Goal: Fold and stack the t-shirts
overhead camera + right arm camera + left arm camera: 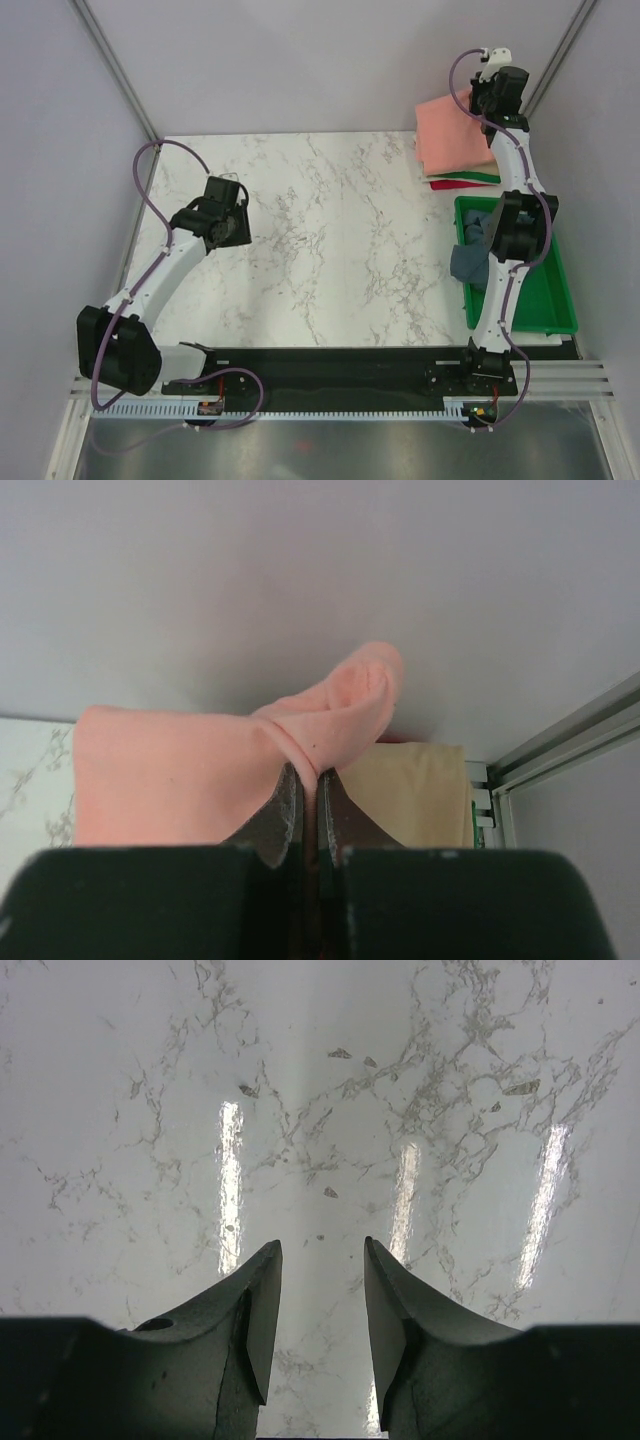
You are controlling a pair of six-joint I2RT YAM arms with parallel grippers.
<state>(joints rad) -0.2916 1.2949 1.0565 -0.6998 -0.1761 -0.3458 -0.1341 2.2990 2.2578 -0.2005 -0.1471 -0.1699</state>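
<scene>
**Settling the pink shirt onto the pile**

Note the right end effector pinched shut on a raised fold of the salmon-pink t-shirt, atop the stack at the far right corner of the surface. Lower gently, lay that fold flat and square over the tan t-shirt, then release. Leave the left end effector parted and empty.

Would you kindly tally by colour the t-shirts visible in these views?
Salmon-pink t-shirt: 1
Tan t-shirt: 1
Green t-shirt: 1
Red t-shirt: 1
Blue-grey t-shirt: 1
Total: 5 showing; more may lie hidden.
</scene>
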